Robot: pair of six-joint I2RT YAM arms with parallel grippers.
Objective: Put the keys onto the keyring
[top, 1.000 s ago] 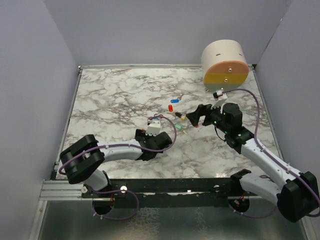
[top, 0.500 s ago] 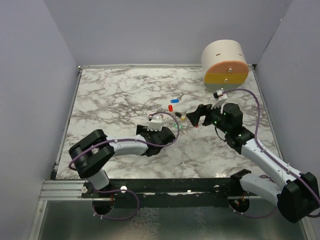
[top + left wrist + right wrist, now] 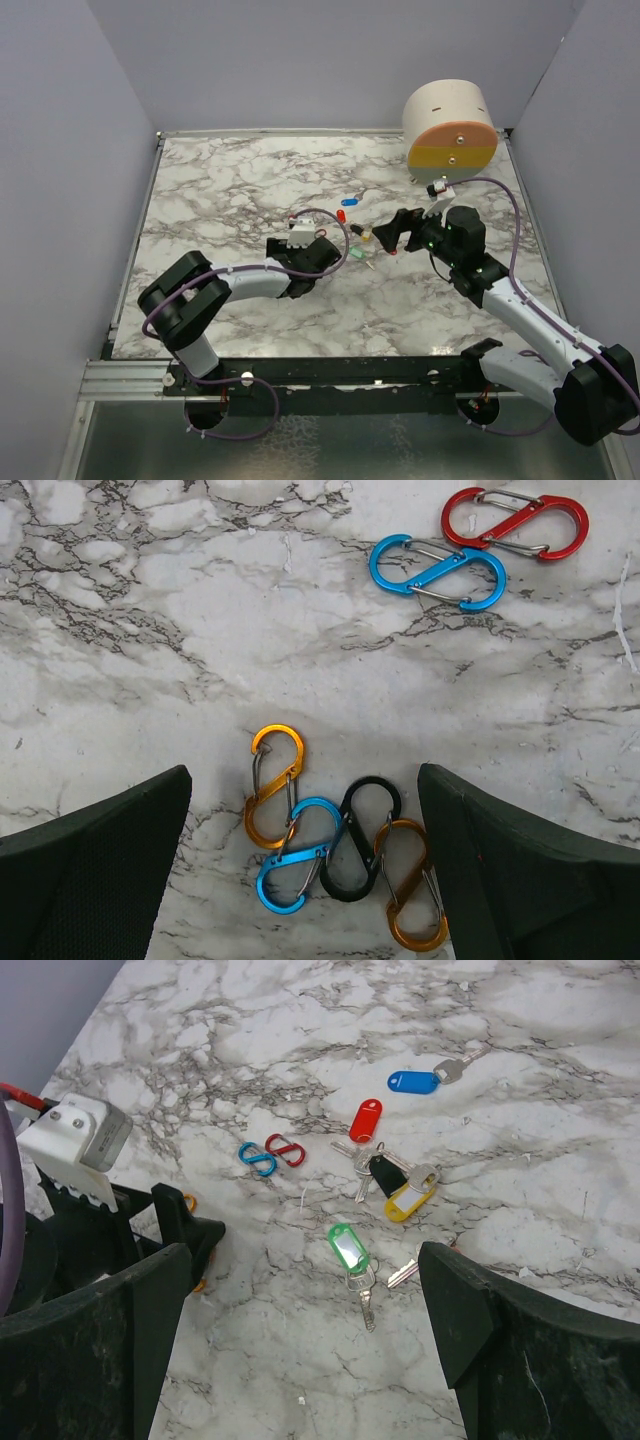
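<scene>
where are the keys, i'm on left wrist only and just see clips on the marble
observer: the keys lie in a loose group between your left tool and the right tool, just past the red clip
operator: right tool got one already
observer: no, it's open and empty, aimed at the keys
operator: which key is closest to me
observer: the green-tagged key, by the top view
</scene>
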